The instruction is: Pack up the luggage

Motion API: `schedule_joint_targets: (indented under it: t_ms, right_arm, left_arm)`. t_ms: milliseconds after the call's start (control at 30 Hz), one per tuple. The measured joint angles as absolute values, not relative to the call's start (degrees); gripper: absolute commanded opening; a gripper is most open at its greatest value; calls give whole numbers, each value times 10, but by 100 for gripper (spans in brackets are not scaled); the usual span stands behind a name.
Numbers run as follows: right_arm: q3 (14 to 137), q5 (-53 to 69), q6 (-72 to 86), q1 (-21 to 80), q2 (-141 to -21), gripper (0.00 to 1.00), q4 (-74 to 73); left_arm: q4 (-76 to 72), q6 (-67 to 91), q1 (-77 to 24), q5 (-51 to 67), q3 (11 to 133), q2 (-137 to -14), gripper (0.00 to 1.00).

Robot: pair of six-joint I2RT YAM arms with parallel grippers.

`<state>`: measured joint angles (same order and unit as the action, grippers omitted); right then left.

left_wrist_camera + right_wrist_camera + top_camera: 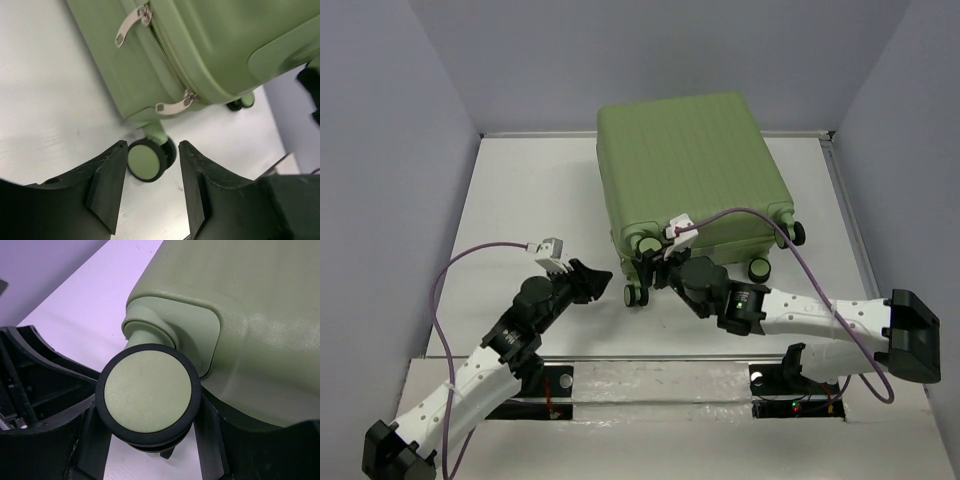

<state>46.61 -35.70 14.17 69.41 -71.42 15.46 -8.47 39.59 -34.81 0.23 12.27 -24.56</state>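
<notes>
The luggage [688,170] lies zipped shut, its inside hidden. The left gripper [604,279] gapes, empty, near one wheel [147,160]. The right gripper [658,270] straddles a second wheel [148,395]; I can't tell whether it is pinching it.

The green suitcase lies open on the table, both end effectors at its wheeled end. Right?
No. The luggage is closed, not open: the top external view shows its ribbed shell shut, and the left wrist view shows the zipper done up. The left end effector and right end effector are indeed at its wheeled end.
</notes>
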Motion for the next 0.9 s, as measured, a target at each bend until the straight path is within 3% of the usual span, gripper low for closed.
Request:
schedule_joint_targets:
  t_ms: [600,800,900]
  right_arm:
    - [460,-337,153,683,-696,7,135]
    - [460,-336,156,682,-696,7,135]
    - [460,-335,159,682,-696,7,135]
  left_arm:
    - [-188,292,-436,-51,128,-406,54]
    - [-213,275,-439,-57,153,-445,50]
    - [-223,266,-441,-62,170,-463,42]
